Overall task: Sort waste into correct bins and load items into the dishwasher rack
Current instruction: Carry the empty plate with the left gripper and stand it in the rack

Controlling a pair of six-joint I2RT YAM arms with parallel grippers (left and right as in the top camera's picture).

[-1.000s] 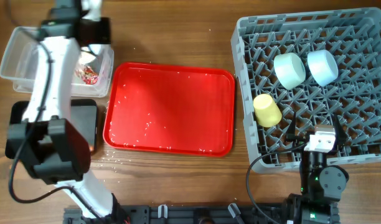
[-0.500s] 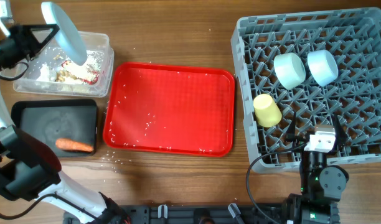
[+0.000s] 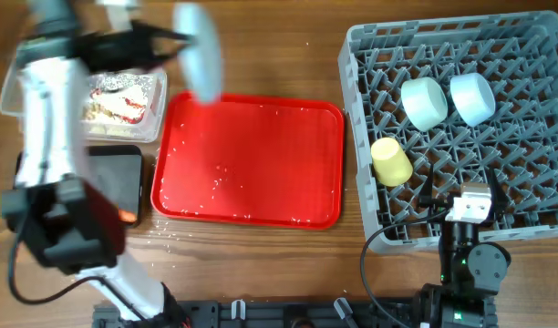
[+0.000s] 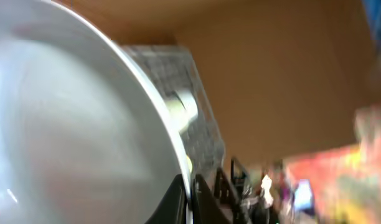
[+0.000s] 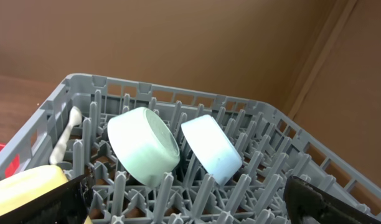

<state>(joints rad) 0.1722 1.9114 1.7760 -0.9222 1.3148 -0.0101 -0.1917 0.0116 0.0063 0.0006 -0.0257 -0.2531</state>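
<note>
Gripping the plate at its rim, the left gripper holds it tilted on edge in the air, blurred, over the red tray's upper-left corner, just beside the clear tub containing the wrapper. Rack at right carries the green bowl, blue bowl and yellow cup. Right gripper sits at the rack's near edge, fingers spread wide.

The plate is pale blue-white, the big tray red, the peg-gridded rack grey. There is a pale green bowl, a light blue bowl and a yellow cup.
</note>
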